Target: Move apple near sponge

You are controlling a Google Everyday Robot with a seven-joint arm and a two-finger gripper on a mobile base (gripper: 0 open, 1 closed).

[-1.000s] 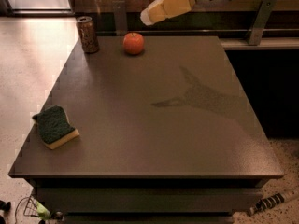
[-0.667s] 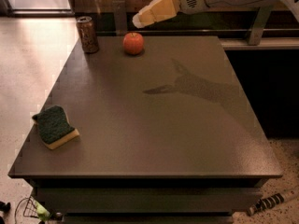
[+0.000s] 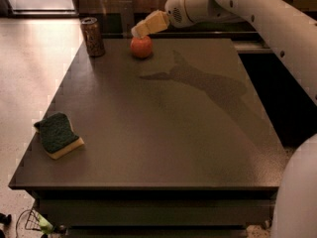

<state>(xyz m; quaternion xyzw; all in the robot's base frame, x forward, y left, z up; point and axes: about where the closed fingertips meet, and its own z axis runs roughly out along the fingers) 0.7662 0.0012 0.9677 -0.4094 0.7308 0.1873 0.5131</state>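
Three things on the table (image 3: 173,133): all rest on its dark grey top.
Sponge (image 3: 58,135): near left corner, green side up, yellow base showing along its edge, well apart from the apple (image 3: 141,47).
Arm shadow (image 3: 198,78): across the middle of the top, towards the far side.
Apple: by the far edge, left of centre, on the table.
Gripper (image 3: 137,31): just above the apple, tip angled down to the left; it is spread fully open.
Can (image 3: 92,36): upright at the far left, near the apple.
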